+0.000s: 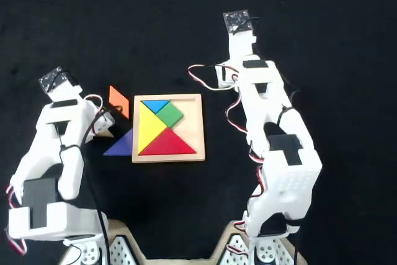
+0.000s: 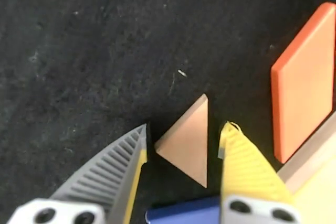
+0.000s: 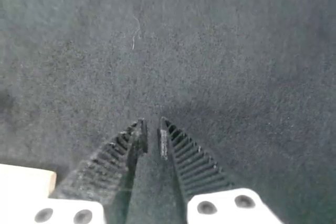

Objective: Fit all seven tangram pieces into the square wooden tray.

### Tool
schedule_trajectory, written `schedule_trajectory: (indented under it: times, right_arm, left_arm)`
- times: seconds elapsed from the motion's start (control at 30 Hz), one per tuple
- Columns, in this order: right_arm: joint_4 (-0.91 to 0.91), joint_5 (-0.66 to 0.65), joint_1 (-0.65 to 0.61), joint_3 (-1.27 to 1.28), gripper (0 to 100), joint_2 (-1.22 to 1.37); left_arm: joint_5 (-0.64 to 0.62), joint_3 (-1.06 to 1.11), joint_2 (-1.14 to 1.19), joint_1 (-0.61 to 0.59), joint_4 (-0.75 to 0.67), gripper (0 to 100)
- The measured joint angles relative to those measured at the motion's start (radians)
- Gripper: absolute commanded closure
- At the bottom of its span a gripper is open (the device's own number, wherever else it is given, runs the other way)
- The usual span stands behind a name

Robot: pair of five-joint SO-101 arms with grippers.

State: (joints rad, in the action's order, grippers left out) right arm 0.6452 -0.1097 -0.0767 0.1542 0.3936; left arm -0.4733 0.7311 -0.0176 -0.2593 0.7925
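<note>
The left gripper [image 2: 185, 128] stood open astride the tan triangle [image 2: 185, 142], jaws just clear of its edges; nothing was yet grasped. The triangle lay on the cloth [image 2: 94, 51] outside the tray [image 1: 193, 130], just beside the blue triangle [image 1: 121, 144] and near the orange piece [image 2: 304, 82]. Four pieces sat in the tray; its right part was bare. The right gripper [image 3: 150, 132] hung over the cloth, all but closed on nothing. Risks: jaws closing on the sloped edges could squeeze the triangle out or turn it; a low finger could nudge the orange piece or catch the tray's rim.
</note>
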Motion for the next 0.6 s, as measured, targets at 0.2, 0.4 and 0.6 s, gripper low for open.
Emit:
schedule_trajectory:
  times: [0.2, 0.4, 0.6]
  right_arm:
    - [0.0, 0.0, 0.0, 0.0, 95.3, 0.0]
    - [0.0, 0.0, 0.0, 0.0, 95.3, 0.0]
    - [0.0, 0.0, 0.0, 0.0, 95.3, 0.0]
  left_arm:
    - [0.0, -0.078, 0.066, 0.0, 0.046, 82]
    - [0.0, -0.094, 0.072, 0.002, 0.046, 87]
    - [0.005, -0.101, 0.072, 0.002, 0.04, 90]
